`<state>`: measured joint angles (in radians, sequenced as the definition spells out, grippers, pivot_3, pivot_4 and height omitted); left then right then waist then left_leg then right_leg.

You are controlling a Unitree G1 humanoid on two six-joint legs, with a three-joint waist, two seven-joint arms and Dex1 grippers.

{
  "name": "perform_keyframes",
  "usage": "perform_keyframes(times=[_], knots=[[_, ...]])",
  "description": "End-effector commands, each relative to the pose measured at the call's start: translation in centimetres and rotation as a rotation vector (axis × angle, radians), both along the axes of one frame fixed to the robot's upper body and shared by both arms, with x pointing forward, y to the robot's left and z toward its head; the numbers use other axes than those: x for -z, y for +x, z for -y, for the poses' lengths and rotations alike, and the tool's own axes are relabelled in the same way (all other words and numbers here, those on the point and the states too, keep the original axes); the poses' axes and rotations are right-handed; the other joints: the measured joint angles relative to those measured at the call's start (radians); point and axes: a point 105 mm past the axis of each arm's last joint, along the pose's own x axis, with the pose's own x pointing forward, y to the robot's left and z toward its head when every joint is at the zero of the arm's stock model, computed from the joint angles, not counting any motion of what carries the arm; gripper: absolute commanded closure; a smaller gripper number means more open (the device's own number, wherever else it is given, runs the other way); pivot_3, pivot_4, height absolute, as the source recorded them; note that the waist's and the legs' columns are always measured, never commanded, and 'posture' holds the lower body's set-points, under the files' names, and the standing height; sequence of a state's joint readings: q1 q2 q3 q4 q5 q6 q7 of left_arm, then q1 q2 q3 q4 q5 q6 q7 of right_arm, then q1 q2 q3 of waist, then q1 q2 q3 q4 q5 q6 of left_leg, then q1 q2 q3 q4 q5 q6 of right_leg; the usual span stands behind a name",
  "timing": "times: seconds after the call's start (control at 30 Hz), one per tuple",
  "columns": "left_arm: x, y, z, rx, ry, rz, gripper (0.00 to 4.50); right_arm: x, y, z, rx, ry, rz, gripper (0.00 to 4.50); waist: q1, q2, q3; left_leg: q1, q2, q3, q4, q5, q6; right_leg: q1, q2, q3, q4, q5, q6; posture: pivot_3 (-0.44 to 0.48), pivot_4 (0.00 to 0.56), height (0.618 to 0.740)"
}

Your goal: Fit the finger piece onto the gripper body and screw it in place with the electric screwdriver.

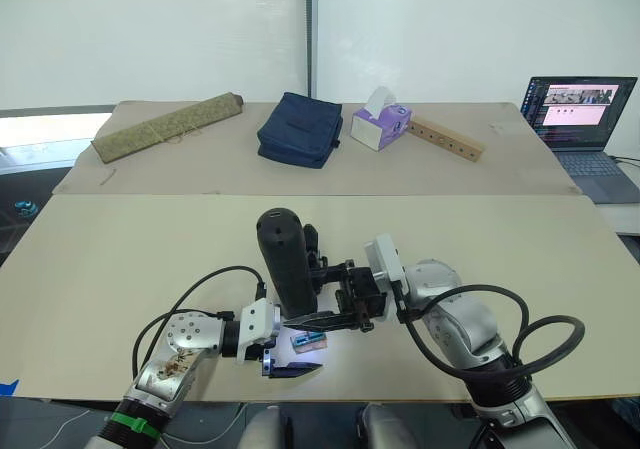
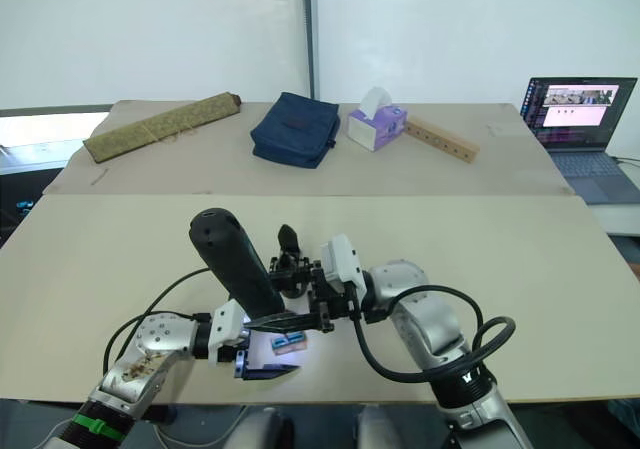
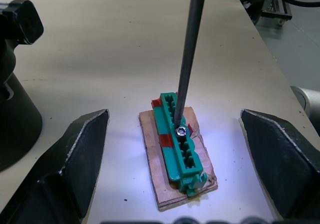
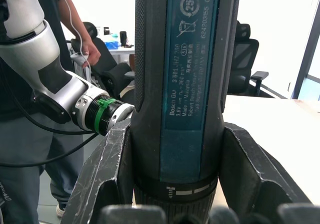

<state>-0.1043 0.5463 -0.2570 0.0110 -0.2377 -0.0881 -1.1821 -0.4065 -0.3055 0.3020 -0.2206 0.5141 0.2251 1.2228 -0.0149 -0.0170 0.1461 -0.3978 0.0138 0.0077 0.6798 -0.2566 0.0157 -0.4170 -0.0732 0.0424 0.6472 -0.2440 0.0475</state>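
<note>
My right gripper (image 1: 345, 291) is shut on the electric screwdriver (image 1: 285, 259), whose thick dark handle (image 4: 190, 59) stands nearly upright between its fingers. The thin bit (image 3: 189, 54) comes down onto a screw in a green block (image 3: 179, 144) on a small brown board, and a bluish-white glow lights the table around it. My left gripper (image 3: 173, 114) is open, one finger on each side of that block without touching it. The gripper body (image 2: 288, 244), black with a pointed finger, stands just behind the screwdriver; its round dark base (image 3: 15, 109) is close to the left finger. The finger piece is the pointed finger on the gripper body.
Along the far table lie a rolled olive mat (image 1: 165, 127), a navy bag (image 1: 300, 129), a purple tissue box (image 1: 380, 124) and a tan wooden bar with holes (image 1: 447, 139). A laptop (image 1: 580, 109) stands at the far right. A person (image 4: 75, 24) stands beyond my left arm.
</note>
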Motion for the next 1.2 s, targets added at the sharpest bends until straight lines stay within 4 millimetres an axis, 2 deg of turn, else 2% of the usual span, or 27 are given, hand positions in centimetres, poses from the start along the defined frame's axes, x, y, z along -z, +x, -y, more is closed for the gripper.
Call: perform_keyframes(times=[0.03, 0.27, 0.47, 1.2], knots=[[1.57, -0.28, -0.46, -0.019, 0.043, -0.055, 0.04, -1.09, -0.47, 0.02, -0.03, 0.027, 0.038, 2.57, 0.0, 0.0, 0.0, 0.0, 0.0, 0.0, 0.0, 0.0, 0.0, 0.0, 0.0, 0.0, 0.0, 0.0, 0.0, 0.0, 0.15, 0.74], [1.61, -0.37, -0.37, -0.019, 0.039, -0.057, 0.04, -1.13, -0.51, 0.19, -0.03, 0.022, 0.037, 2.57, 0.0, 0.0, 0.0, 0.002, 0.0, 0.0, 0.0, 0.0, 0.0, 0.002, 0.0, 0.0, 0.0, 0.0, 0.0, 0.0, 0.15, 0.74], [1.66, -0.37, -0.35, -0.018, 0.04, -0.058, 0.04, -1.17, -0.45, 0.31, -0.027, 0.019, 0.037, 2.57, -0.001, 0.0, 0.0, 0.011, 0.001, 0.0, -0.003, 0.0, 0.0, 0.012, 0.0, -0.001, -0.004, -0.001, 0.0, 0.0, 0.15, 0.74], [1.74, -0.36, -0.33, -0.018, 0.04, -0.061, 0.04, -1.77, -0.37, 0.66, -0.029, 0.03, 0.041, 2.57, -0.001, 0.0, 0.0, 0.011, 0.001, -0.001, -0.003, 0.0, 0.0, 0.012, 0.0, -0.001, -0.004, -0.001, 0.0, 0.0, 0.15, 0.74]])
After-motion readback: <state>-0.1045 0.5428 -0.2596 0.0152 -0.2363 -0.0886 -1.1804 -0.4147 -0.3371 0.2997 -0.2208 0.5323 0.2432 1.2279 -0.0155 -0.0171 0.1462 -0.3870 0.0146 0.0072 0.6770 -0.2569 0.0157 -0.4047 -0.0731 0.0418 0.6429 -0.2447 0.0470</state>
